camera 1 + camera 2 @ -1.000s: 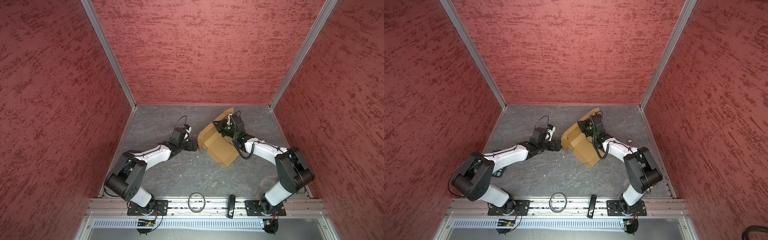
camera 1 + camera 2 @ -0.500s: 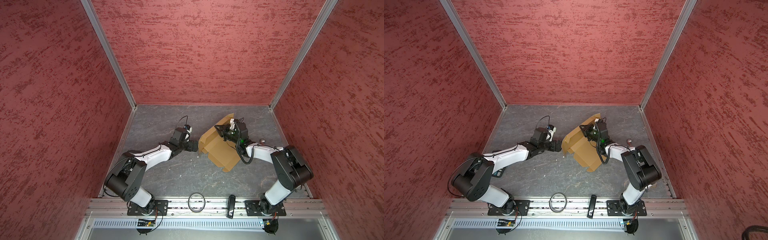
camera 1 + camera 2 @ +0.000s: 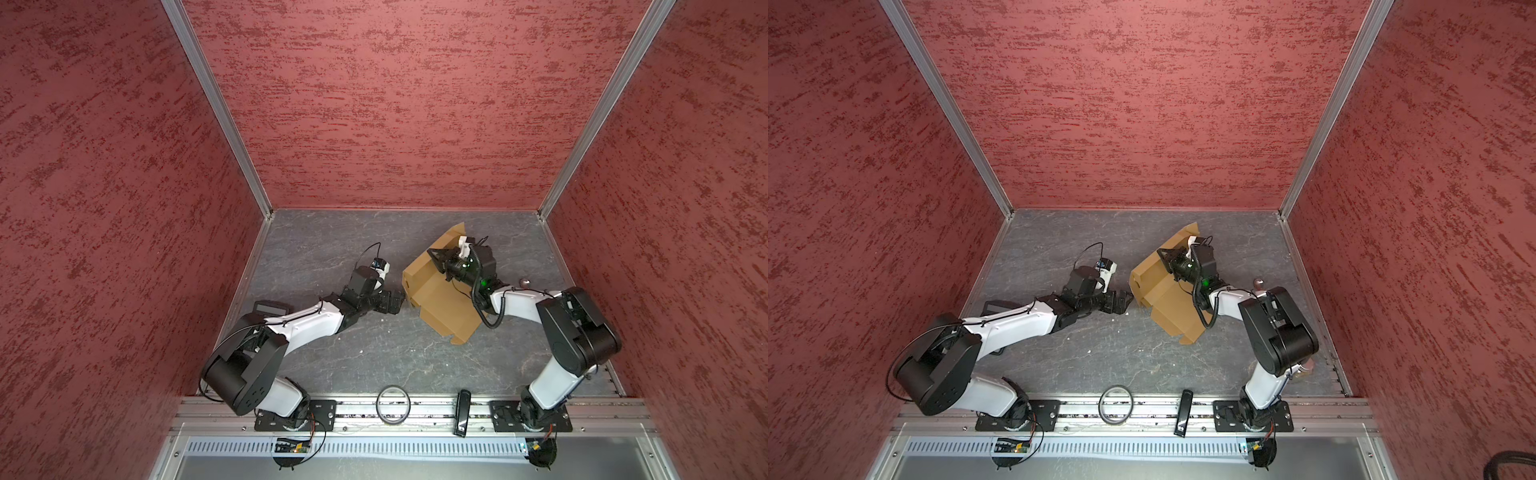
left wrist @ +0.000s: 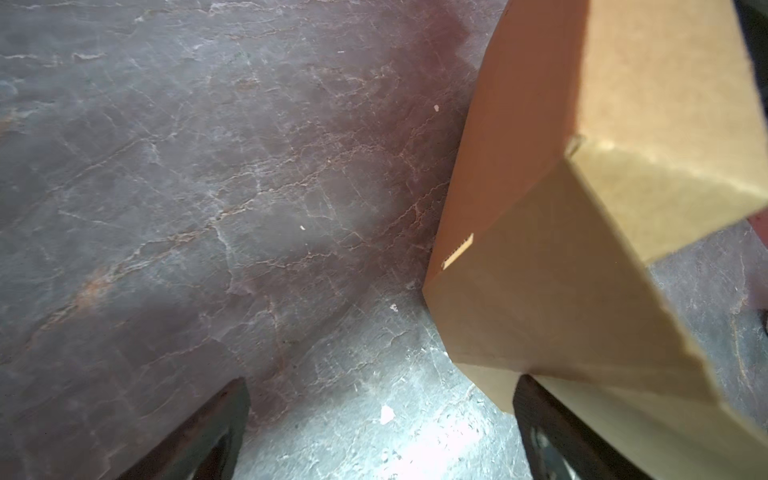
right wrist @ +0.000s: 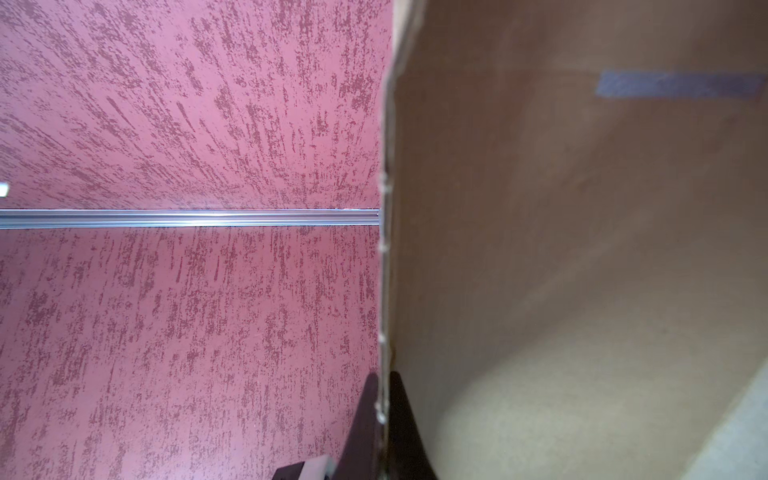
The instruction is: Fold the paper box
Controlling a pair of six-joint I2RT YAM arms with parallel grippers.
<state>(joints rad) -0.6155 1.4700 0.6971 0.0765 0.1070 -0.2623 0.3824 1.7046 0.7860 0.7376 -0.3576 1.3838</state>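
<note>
**Hidden or unclear.** In both top views the right gripper [image 3: 434,255] [image 3: 1165,255] and its wrist cover the middle of the paper box [image 3: 436,305] [image 3: 1169,309], so the creases beneath them cannot be read. In the right wrist view the cardboard [image 5: 582,249] is close and blurred, and only its cut edge is sharp. In the left wrist view the box [image 4: 561,270] runs out of frame. It overlaps one fingertip [image 4: 524,384] of the left gripper [image 4: 380,384], and whether the two touch cannot be told.

**Arm pose.** The right arm is folded at the elbow, with its forearm low over the box. Its fingers are closed together on the edge of an upright panel, one finger on each face. The left arm reaches out low over the table [image 3: 332,249]. The left gripper [image 3: 399,301] [image 3: 1126,302] has its fingers wide apart with nothing between them.

**Orientation of the box.** The box is partly erected and sits directly ahead of the left gripper's fingertips, with one raised corner facing them. Its long axis runs crosswise to the right gripper's fingers. On the far side of that gripper a pointed flap stands up. On the near side, under the right forearm, a flat panel lies on the table.
</note>
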